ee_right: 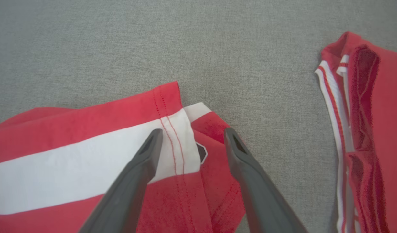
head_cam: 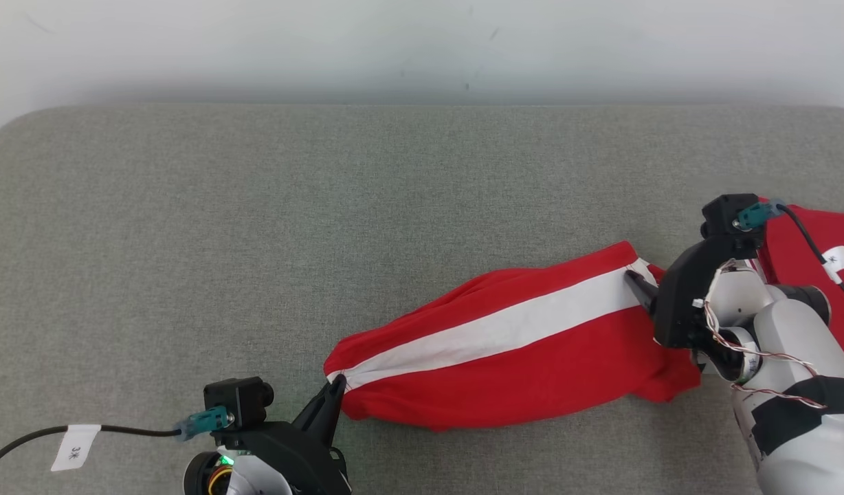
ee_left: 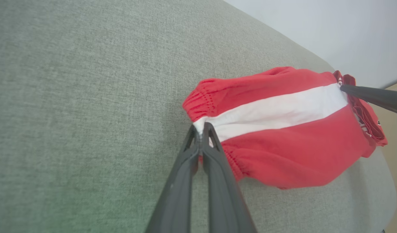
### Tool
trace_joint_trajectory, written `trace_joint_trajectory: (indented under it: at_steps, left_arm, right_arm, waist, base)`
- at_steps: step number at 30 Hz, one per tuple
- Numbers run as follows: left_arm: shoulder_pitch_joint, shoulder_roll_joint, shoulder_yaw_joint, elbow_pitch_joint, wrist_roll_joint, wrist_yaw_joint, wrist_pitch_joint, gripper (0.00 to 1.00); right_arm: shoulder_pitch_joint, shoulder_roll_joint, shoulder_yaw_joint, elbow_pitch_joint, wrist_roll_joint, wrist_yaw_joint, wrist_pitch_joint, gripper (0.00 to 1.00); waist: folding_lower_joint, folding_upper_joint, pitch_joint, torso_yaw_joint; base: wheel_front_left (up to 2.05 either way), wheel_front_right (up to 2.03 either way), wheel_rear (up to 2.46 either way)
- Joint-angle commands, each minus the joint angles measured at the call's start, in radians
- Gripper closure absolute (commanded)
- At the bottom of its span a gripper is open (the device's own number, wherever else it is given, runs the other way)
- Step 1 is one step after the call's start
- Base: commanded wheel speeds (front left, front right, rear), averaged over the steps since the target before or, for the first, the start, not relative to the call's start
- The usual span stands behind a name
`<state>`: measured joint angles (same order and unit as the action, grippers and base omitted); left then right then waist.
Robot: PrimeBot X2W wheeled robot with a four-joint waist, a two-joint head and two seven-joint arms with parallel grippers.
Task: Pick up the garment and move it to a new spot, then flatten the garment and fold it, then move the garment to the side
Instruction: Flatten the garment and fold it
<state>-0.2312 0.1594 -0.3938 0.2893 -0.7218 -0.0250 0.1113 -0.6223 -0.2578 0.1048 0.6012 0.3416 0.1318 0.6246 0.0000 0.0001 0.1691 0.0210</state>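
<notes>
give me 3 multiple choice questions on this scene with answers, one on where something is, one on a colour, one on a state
1. Where does the left claw meet the garment?
A. at its gathered end
B. mid-cloth
C. nowhere

2. What colour is the garment's stripe?
A. blue
B. white
C. black

3. How is the right claw?
A. shut on the cloth
B. shut above bare table
C. open over the hem

Answers:
1 A: the left wrist view shows its fingers pinched on the gathered end.
2 B: a white band runs along the red cloth.
3 C: its fingers stand apart on either side of the stitched hem.
</notes>
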Motion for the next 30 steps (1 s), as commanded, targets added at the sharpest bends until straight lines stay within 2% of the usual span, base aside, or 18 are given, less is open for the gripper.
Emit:
trace_joint_trajectory:
  at_steps: [1, 4, 5, 6, 7, 8, 9, 12, 15, 16, 23, 30]
  left_arm:
    - [-0.005, 0.003, -0.002, -0.002, 0.001, 0.005, -0.002, 1.0]
    - [0.001, 0.003, -0.004, -0.005, -0.003, 0.005, 0.002, 1.0]
    - [0.002, 0.004, -0.005, -0.005, -0.004, 0.005, 0.004, 1.0]
    - [0.002, 0.004, -0.005, -0.005, -0.004, 0.005, 0.004, 1.0]
    - [0.001, 0.004, -0.006, -0.005, -0.005, 0.004, 0.003, 1.0]
    - [0.001, 0.005, -0.007, -0.006, -0.005, 0.005, 0.004, 1.0]
    - [0.0, 0.005, -0.007, -0.006, -0.006, 0.005, 0.006, 1.0]
    - [-0.003, 0.007, -0.006, -0.007, -0.007, 0.008, 0.006, 1.0]
    - [-0.004, 0.007, -0.005, -0.008, -0.012, 0.007, 0.004, 1.0]
    - [-0.003, 0.007, -0.005, -0.008, -0.013, 0.007, 0.004, 1.0]
    - [-0.017, 0.012, 0.012, -0.025, -0.012, 0.014, -0.03, 1.0]
    - [-0.045, 0.02, 0.068, -0.106, -0.056, 0.013, -0.051, 1.0]
  right_arm:
    - [-0.012, 0.009, 0.005, 0.007, 0.014, -0.002, 0.0, 0.0]
    - [-0.008, 0.012, 0.017, 0.019, 0.026, -0.002, 0.004, 0.0]
    - [-0.009, 0.012, 0.02, 0.02, 0.028, -0.002, 0.002, 0.15]
    - [-0.009, 0.012, 0.02, 0.02, 0.028, -0.002, 0.002, 0.15]
    - [-0.011, 0.012, 0.024, 0.021, 0.03, -0.002, 0.0, 0.24]
    - [-0.012, 0.011, 0.028, 0.023, 0.03, -0.002, -0.001, 0.43]
    - [-0.015, 0.008, 0.032, 0.025, 0.029, -0.002, -0.002, 0.54]
    - [-0.02, 0.006, 0.042, 0.027, 0.029, -0.002, -0.008, 0.71]
    - [-0.022, 0.004, 0.049, 0.028, 0.033, -0.002, -0.007, 0.96]
    - [-0.023, 0.003, 0.05, 0.029, 0.035, -0.002, -0.006, 1.0]
    - [-0.036, -0.004, 0.063, -0.007, 0.054, -0.002, -0.041, 1.0]
    - [-0.039, -0.042, 0.045, -0.126, 0.112, -0.002, -0.092, 1.0]
  waist:
    - [0.0, -0.0001, 0.001, 0.002]
    - [0.0, -0.0001, 0.004, 0.005]
    - [0.0, -0.0001, 0.005, 0.006]
    - [0.0, -0.0001, 0.005, 0.006]
    - [0.0, -0.0001, 0.006, 0.008]
    - [0.0, -0.0001, 0.006, 0.009]
    - [0.0, -0.0001, 0.007, 0.01]
    - [0.0, -0.0001, 0.008, 0.01]
    - [0.0, -0.0001, 0.007, 0.009]
    - [0.0, -0.0001, 0.007, 0.008]
    - [0.0, -0.0001, 0.0, -0.001]
    - [0.0, -0.0001, 0.003, -0.019]
  base:
    - [0.0, 0.0, 0.0]
    - [0.0, 0.0, 0.0]
    - [0.0, 0.0, 0.0]
    - [0.0, 0.0, 0.0]
    - [0.0, 0.0, 0.0]
    - [0.0, 0.0, 0.0]
    - [0.0, 0.0, 0.0]
    - [0.0, 0.0, 0.0]
    - [0.0, 0.0, 0.0]
    - [0.0, 0.0, 0.0]
    - [0.0, 0.0, 0.0]
    - [0.0, 0.0, 0.0]
